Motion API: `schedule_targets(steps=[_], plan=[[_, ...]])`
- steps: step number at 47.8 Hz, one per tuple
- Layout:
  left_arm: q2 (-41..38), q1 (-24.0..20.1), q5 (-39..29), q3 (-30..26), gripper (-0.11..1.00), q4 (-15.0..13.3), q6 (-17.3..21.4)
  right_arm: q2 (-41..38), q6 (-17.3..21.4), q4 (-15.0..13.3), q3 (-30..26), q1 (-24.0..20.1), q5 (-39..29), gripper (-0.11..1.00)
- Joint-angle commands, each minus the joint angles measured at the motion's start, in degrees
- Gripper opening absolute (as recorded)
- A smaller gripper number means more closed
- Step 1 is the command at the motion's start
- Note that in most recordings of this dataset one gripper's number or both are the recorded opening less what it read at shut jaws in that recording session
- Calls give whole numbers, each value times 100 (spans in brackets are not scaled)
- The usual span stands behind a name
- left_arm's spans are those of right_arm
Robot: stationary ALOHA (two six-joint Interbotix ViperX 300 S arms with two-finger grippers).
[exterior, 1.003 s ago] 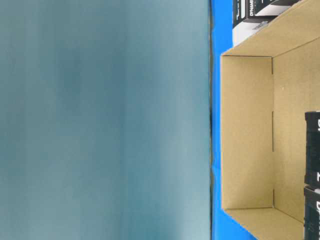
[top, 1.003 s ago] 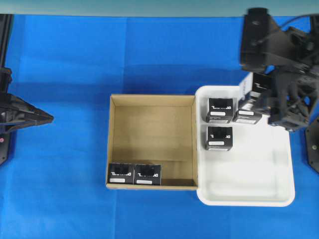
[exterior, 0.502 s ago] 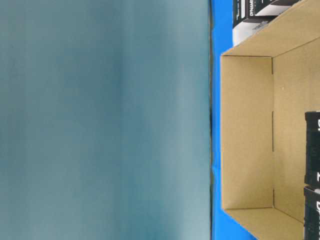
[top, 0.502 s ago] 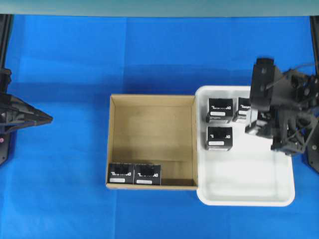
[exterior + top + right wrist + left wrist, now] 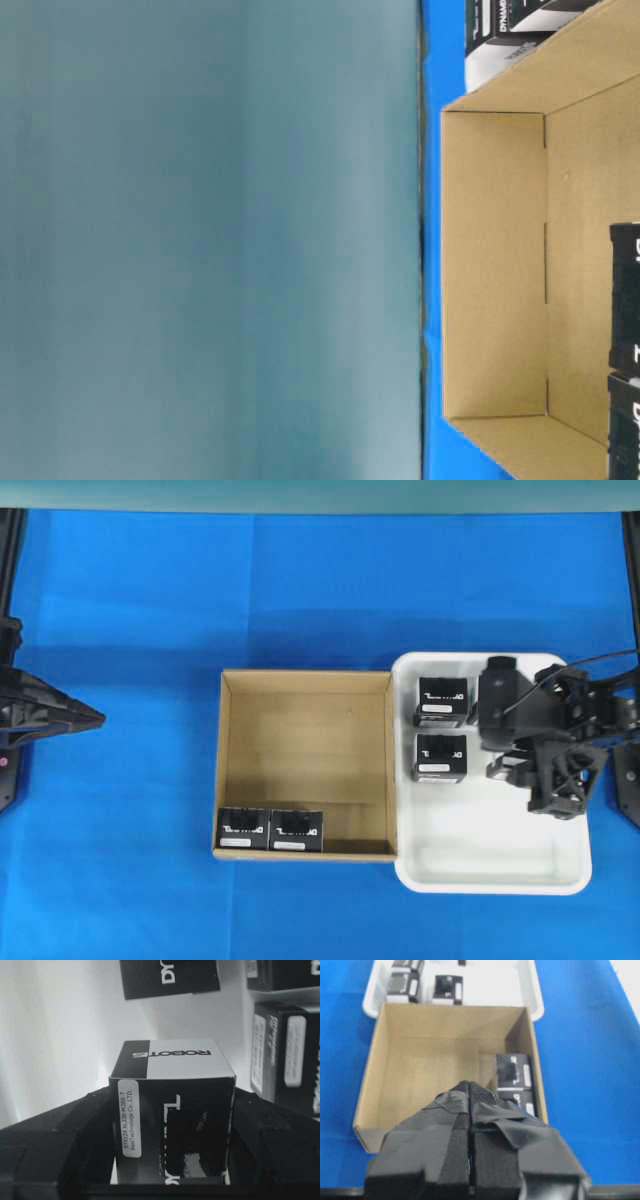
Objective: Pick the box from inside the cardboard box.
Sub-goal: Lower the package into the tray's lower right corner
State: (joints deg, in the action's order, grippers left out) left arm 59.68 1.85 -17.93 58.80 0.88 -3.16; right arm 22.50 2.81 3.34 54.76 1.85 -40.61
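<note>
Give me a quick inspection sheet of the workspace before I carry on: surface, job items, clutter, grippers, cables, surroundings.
Surface: blue table cover, flat.
Job's things: cardboard box open-topped, two black boxes side by side against one wall; a further black box in the right gripper.
Clutter: white plastic tray touching the cardboard box, two black boxes showing overhead; the wrist view shows more, count unclear.
Grippers: left gripper shut, empty, parked short of the cardboard box; right gripper shut on a black box over the tray.
Cables: one black cable on the right arm.
Surroundings: teal wall behind the table.
</note>
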Motion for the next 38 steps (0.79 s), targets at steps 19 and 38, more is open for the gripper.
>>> schedule_targets(steps=[19, 38], plan=[[-18, -9, 53, -176, -7, 18, -9, -1116, -378, 9, -62, -26, 510, 61], [-26, -9, 62, -176, -7, 18, -9, -1151, -352, -18, -62, 62, 580, 61]])
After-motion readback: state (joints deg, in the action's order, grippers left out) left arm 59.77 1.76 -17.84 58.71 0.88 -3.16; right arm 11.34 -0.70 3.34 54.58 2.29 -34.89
